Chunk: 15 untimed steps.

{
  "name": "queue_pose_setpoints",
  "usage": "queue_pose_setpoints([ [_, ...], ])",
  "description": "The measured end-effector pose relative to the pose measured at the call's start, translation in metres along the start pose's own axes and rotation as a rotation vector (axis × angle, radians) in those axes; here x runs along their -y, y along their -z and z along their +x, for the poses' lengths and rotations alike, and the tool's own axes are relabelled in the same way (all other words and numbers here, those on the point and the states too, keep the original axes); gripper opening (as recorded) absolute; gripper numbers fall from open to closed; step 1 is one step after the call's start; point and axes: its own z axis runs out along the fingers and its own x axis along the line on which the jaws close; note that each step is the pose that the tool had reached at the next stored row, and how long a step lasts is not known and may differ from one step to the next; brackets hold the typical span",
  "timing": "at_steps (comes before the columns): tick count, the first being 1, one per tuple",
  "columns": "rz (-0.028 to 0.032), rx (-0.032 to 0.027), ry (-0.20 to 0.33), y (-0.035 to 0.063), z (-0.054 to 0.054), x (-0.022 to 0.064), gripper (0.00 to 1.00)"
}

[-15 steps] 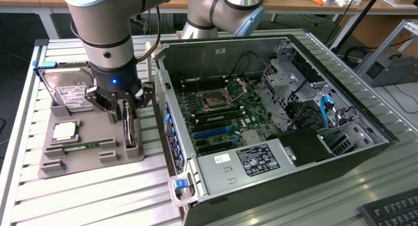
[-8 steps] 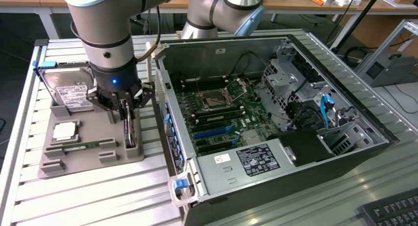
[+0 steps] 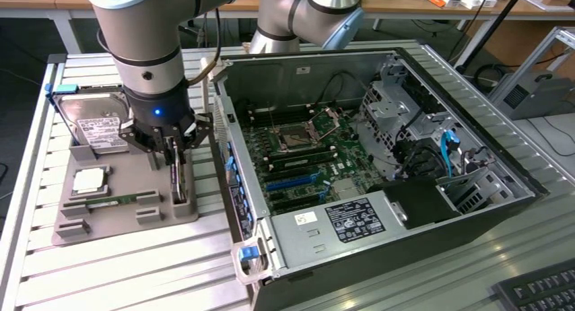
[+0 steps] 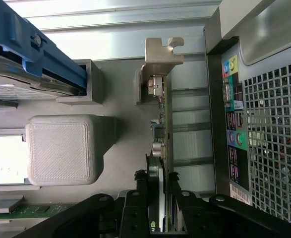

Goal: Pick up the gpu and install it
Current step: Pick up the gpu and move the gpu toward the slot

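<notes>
Grey tray point(image 3: 117, 222): is lying on the slatted metal table point(image 3: 134, 274), to the exterior view's left of the open computer case point(image 3: 422, 220), and is carrying loose parts in moulded holders.
Gpu point(image 3: 180, 184): is standing on its long edge in a narrow slot on the side of the tray nearest the case, not yet lifted out. In the wrist view the gpu point(image 4: 163, 124) is showing edge-on as a thin board with small components along it.
Silver bracket point(image 4: 161, 54): is capping the end of the card away from the fingers, just beside a grey holder wall.
Gripper point(image 3: 177, 164): is reaching straight down from the arm onto the card's upper edge. In the wrist view the gripper point(image 4: 160, 203) is straddling the board.
Fingers point(image 4: 138, 203): are pressing against both faces of the card and pinching it between them.
Hard drive point(image 3: 99, 126): is leaning in the holder at the tray's far end, with a blue rail point(image 4: 41, 49) running along it.
Processor point(image 3: 90, 181): is sitting flat in a square pocket between the hard drive and the RAM stick.
RAM stick point(image 3: 112, 201): is lying along its groove, well apart from the gripper.
Motherboard point(image 3: 306, 156): is lying exposed inside the case, with blue and black slots running across it.
Rear panel point(image 4: 234, 139): is facing the tray, showing coloured ports beside a perforated grille.
</notes>
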Motion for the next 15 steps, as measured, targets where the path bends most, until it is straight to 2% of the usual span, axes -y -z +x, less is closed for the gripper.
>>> queue_pose_setpoints([
  [15,0.0004,0.0000,0.000,0.0065,-0.0002,-0.0002,0.27],
])
